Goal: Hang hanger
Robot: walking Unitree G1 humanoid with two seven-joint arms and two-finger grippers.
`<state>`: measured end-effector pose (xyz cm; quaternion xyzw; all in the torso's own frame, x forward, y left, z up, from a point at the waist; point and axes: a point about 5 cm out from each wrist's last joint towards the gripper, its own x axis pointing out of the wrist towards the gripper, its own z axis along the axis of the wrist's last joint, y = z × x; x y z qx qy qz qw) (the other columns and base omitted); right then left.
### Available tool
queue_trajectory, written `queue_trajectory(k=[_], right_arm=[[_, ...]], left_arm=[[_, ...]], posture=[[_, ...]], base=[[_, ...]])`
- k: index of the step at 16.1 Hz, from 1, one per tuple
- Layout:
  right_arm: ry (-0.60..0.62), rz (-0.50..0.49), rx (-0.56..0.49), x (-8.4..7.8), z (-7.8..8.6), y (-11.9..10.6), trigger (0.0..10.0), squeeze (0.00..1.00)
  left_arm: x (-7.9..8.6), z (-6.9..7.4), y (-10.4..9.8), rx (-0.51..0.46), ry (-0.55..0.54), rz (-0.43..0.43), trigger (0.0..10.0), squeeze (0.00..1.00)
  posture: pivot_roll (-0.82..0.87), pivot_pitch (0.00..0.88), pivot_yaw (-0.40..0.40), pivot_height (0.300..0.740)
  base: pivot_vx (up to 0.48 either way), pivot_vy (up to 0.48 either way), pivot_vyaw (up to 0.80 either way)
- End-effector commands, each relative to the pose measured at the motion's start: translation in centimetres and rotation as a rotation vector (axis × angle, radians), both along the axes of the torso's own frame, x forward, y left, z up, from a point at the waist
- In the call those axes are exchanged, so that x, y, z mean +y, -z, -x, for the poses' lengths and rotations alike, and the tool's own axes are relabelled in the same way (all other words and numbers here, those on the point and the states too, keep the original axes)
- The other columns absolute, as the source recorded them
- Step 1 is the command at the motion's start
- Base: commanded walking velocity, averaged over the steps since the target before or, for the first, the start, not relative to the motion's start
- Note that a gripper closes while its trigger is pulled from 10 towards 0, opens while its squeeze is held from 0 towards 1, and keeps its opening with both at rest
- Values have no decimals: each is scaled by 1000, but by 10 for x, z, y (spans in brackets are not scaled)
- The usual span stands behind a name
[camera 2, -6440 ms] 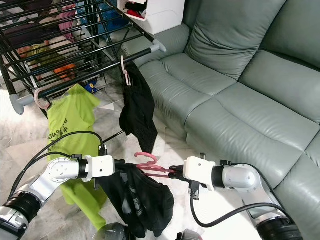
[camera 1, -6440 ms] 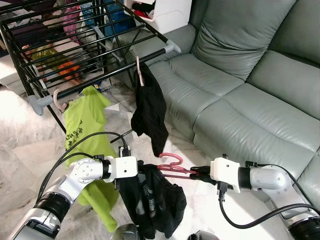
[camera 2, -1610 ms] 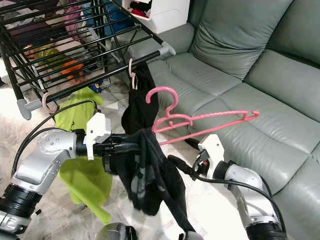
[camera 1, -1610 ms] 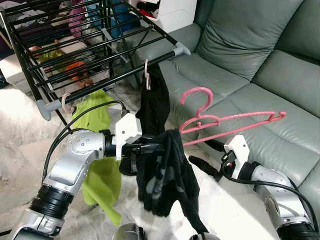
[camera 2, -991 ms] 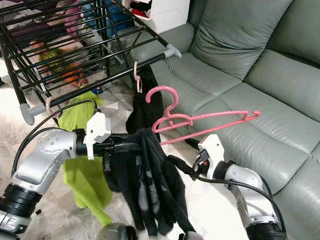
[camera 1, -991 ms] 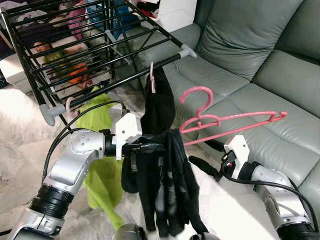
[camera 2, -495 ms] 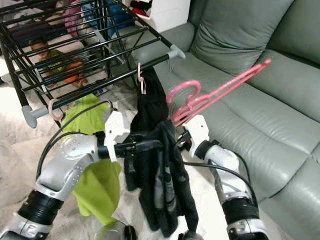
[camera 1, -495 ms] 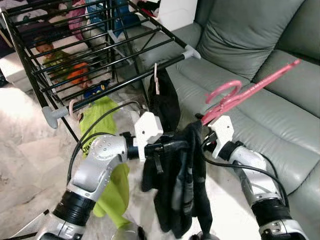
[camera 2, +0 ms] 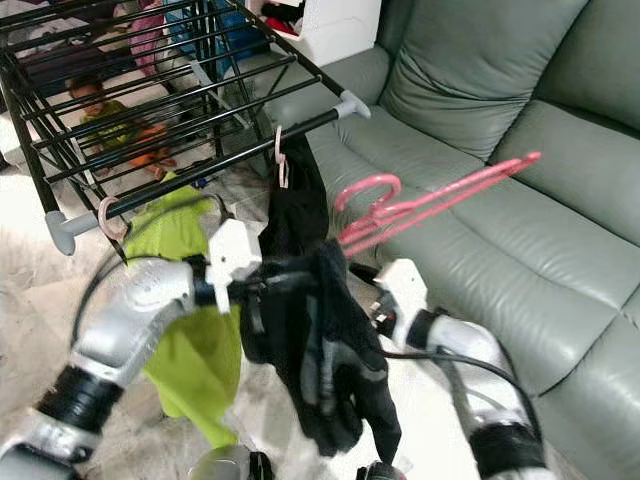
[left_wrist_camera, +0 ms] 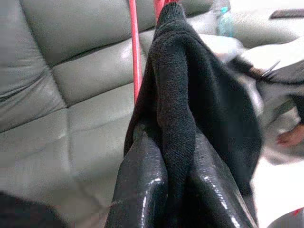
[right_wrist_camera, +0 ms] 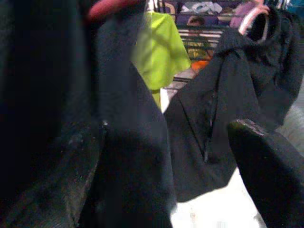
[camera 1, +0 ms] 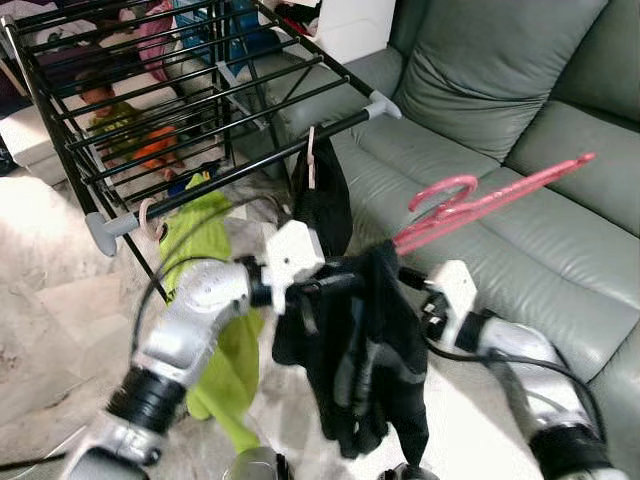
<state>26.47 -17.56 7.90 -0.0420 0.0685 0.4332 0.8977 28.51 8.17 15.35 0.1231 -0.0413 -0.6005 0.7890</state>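
Observation:
A pink hanger (camera 1: 470, 200) sticks up at a slant out of a black knit garment (camera 1: 375, 340), hook toward the rack. My left gripper (camera 1: 335, 285) is shut on the garment's top edge; in the left wrist view its fingers (left_wrist_camera: 142, 190) pinch the knit beside the pink hanger rod (left_wrist_camera: 135, 52). My right gripper (camera 1: 408, 276) is just behind the garment, under the hanger. Its fingers (right_wrist_camera: 270, 166) stand wide apart and open, with black cloth across one of them. Both arms are blurred.
A black drying rack (camera 1: 240, 172) stands ahead on the left. A lime green shirt (camera 1: 205, 220) and a black garment (camera 1: 325, 195) hang from its front rail. A grey-green sofa (camera 1: 480, 100) runs along the right. The floor below is pale marble.
The hanger has tipped to a flatter slant and its far tip has dropped. My right arm has moved. The held garment has swung.

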Motion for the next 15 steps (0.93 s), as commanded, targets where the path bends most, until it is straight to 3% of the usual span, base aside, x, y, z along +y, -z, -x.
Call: queue_trajectory(k=[1,3,7,12,13,14,15], right_arm=[[-5,-9,-13,-1,0,-6,10000,0],[4,-11,11,-1,3,-1,10000,0],[76,-12,89,3,0,19,10000,0],[345,50,304,-12,-5,56,10000,0],[383,70,310,-19,-5,58,2235,0],[499,52,325,-37,-5,57,0,0],[531,46,323,-42,-5,56,0,0]], left_arm=[[6,-6,-14,-68,-18,15,0,0],[7,-8,-19,-93,-3,14,0,0],[-3,-3,-50,-133,38,118,0,0],[-12,5,-103,-218,81,262,0,0],[-11,4,-106,-224,72,266,0,0],[-3,-3,-104,-219,37,251,0,0],[-1,-5,-102,-217,25,242,0,0]], posture=[[9,0,58,740],[8,0,61,740],[24,0,58,740],[42,0,47,740],[42,0,47,740],[40,0,44,740],[37,0,43,740]], base=[[0,0,0],[0,0,0],[0,0,0],[0,0,0],[0,0,0],[0,0,0],[0,0,0]])
